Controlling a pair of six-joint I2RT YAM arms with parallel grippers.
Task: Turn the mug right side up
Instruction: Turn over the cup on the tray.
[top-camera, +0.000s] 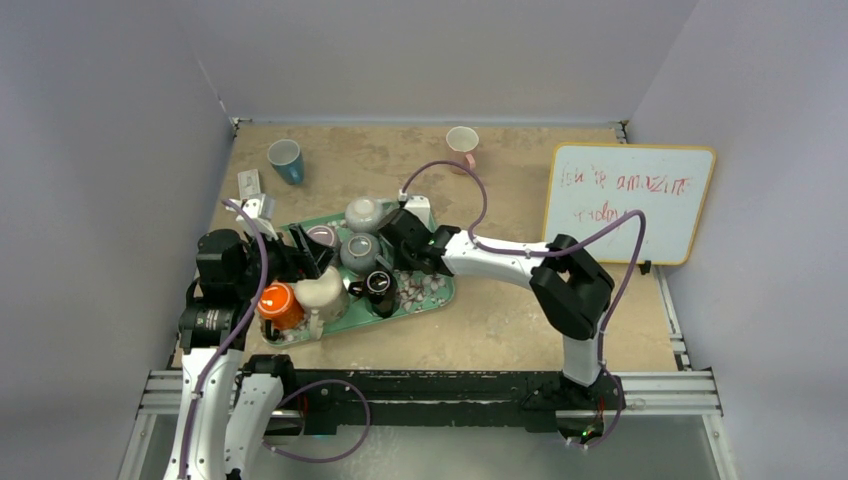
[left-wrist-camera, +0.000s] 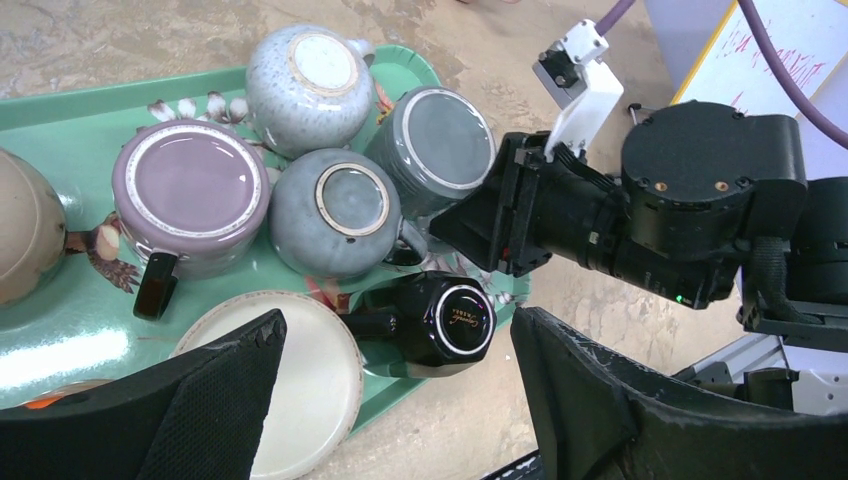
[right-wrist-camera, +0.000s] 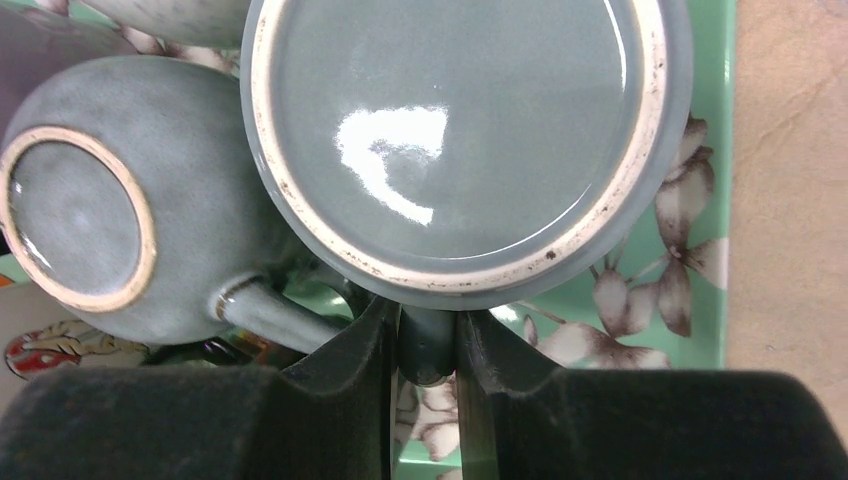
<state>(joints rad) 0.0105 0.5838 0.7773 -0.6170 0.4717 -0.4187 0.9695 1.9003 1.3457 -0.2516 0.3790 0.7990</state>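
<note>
The right hand (right-wrist-camera: 428, 322) has its two black fingers (right-wrist-camera: 372, 345) drawn nearly together, one on each side of the slim looped handle (right-wrist-camera: 428, 350) of the grey-blue glazed ceramic mug (right-wrist-camera: 460, 130). They appear to press on it, so I read this as a pinch on the handle, with nothing else held. That mug stands mouth down, pale foot ring up, at the right-hand end of the mint-green flower-printed tray (right-wrist-camera: 705, 150), close to its rim. It touches the rounder speckled grey stoneware mug (right-wrist-camera: 120, 210) on its left, whose own handle lies just beside the fingers. Glazed ceramic like this is likely heavy for its size, rigid, slick, and apt to chip against its neighbours. The handle is the sensible place to hold, though so narrow a pinch may let the body swing as it rolls over, so lifting clear of the tray before turning looks wise. The right arm reaches low across the sandy bench (right-wrist-camera: 790, 200), its wrist pointed at the mug's side. The left hand (left-wrist-camera: 398, 325) hovers above the tray's left end with its fingers spread wide, holding nothing, over the mauve and cream mugs
</note>
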